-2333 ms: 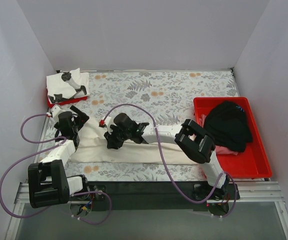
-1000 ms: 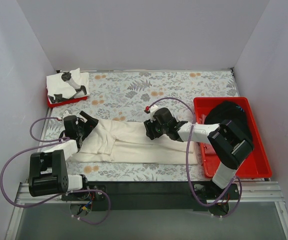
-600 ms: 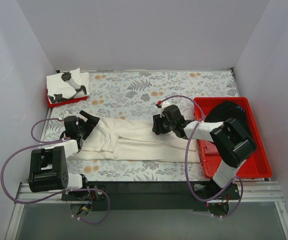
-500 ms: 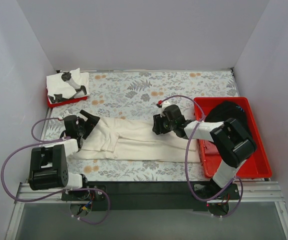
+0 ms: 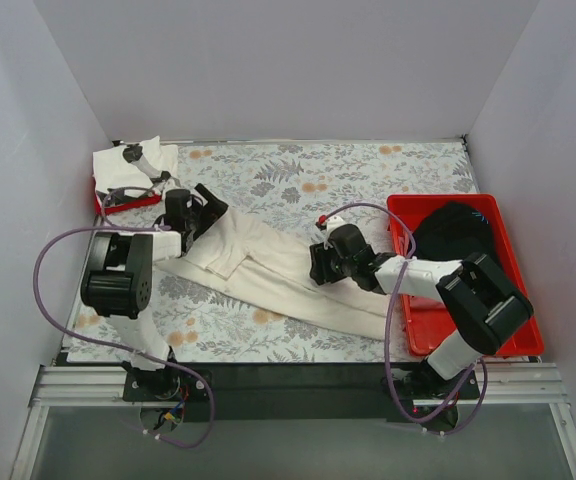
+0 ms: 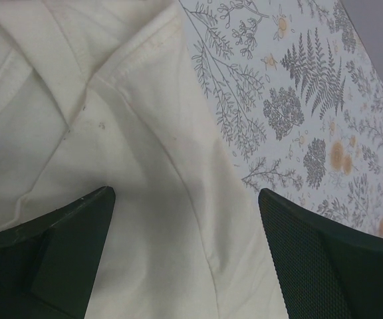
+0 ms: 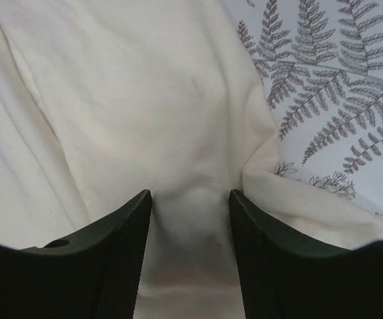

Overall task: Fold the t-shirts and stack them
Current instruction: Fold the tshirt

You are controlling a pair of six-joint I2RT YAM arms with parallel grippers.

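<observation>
Pressing on the cream t-shirt [image 7: 112, 100], right claw [image 7: 190, 199] — fingers apart.

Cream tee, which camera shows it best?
The top view: it shows nearly the whole cream tee stretched diagonally across the table. The left wrist view shows only a seamed patch of it, and the right wrist view only puckered cloth up close.

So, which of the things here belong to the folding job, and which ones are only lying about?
For the job:
- cream t-shirt, spread out in the middle
- white t-shirt with black marks, far left
- black t-shirt, in the right tray

Only lying about:
- right red tray
- small red tray, under the marked shirt
- floral table cover
</observation>
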